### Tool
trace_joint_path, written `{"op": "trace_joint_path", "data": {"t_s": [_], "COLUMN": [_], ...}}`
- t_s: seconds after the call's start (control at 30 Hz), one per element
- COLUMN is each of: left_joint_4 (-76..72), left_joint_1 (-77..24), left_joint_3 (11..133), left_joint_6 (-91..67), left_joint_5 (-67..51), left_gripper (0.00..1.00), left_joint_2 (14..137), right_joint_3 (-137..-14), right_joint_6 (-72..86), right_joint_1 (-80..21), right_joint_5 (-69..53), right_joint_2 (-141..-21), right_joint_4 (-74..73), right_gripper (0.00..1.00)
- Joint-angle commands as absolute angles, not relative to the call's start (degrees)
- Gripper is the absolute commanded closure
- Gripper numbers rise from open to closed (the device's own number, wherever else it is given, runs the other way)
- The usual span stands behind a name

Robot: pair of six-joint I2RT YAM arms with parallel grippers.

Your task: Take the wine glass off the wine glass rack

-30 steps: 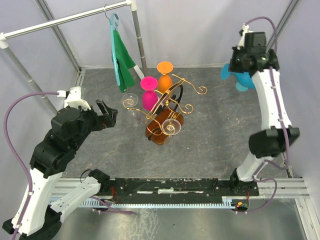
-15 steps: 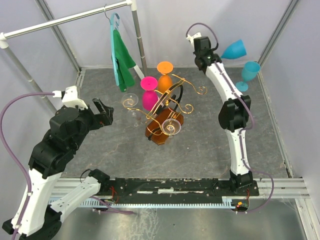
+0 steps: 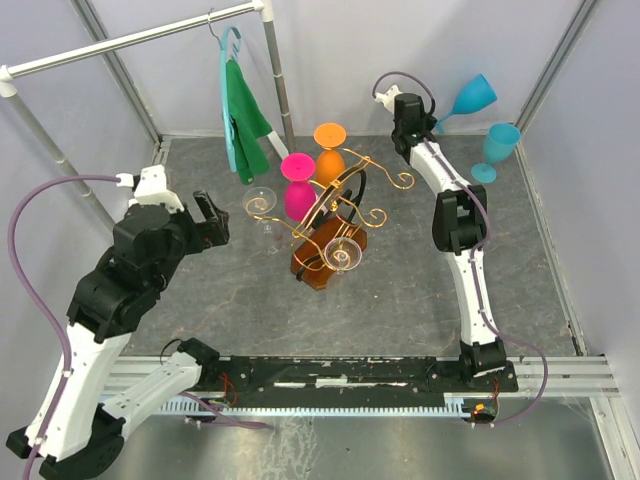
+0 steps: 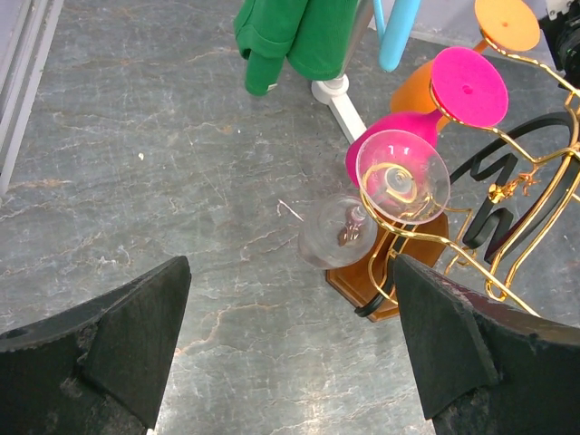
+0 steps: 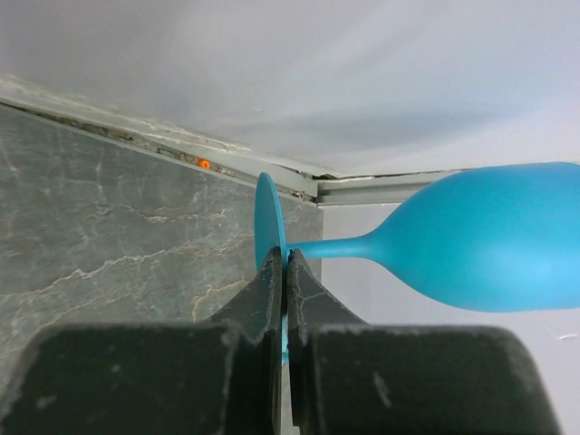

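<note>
The gold wine glass rack (image 3: 340,205) is set at the middle of the table (image 3: 420,290), with a pink glass (image 3: 297,190), an orange glass (image 3: 330,155) and clear glasses (image 3: 343,253) hung on it. The left gripper (image 4: 290,272) is held wide open just left of it. The right gripper (image 5: 285,272) is clamped on the foot of a blue wine glass (image 5: 489,240), held aloft near the far wall and well apart from the rack.

Right gripper (image 5: 286,268) swung blue wine glass (image 3: 476,97) left, rearward.
</note>
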State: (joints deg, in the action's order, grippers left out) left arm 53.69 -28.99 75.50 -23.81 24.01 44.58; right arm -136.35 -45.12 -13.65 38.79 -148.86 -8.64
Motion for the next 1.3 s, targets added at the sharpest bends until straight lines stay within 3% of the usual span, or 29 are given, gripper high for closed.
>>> {"op": "trace_joint_path", "data": {"t_s": [0.0, 0.77, 0.83, 0.97, 1.07, 1.27], "left_joint_4": [51.38, 49.59, 49.88, 50.65, 51.21, 50.63], "left_joint_1": [-28.98, -29.0, -28.95, -28.97, -28.95, -29.0], "left_joint_3": [76.37, 76.18, 76.33, 76.2, 75.76, 73.76], "left_joint_6": [-21.51, -19.07, -18.86, -18.31, -18.02, -17.51], "left_joint_5": [25.27, 20.03, 20.23, 21.76, 22.13, 22.38], "left_gripper": [0.01, 0.01, 0.01, 0.01, 0.01, 0.01], "left_joint_2": [45.73, 45.15, 44.86, 44.71, 45.3, 45.6], "right_joint_3": [-134.66, -120.04, -118.89, -115.99, -116.66, -115.12], "right_joint_6": [-50.68, -56.32, -57.12, -60.62, -58.13, -51.91], "right_joint_1": [-13.11, -13.36, -13.93, -15.62, -16.44, -17.61], "right_joint_5": [39.65, 42.58, 43.11, 45.83, 46.05, 44.19], "right_joint_2": [-150.72, -153.77, -154.16, -154.89, -154.88, -152.46], "right_joint_4": [0.22, 5.54, 6.13, 11.85, 8.79, -0.35], "right_gripper": [0.99, 0.99, 0.9, 0.55, 0.51, 0.56]}}
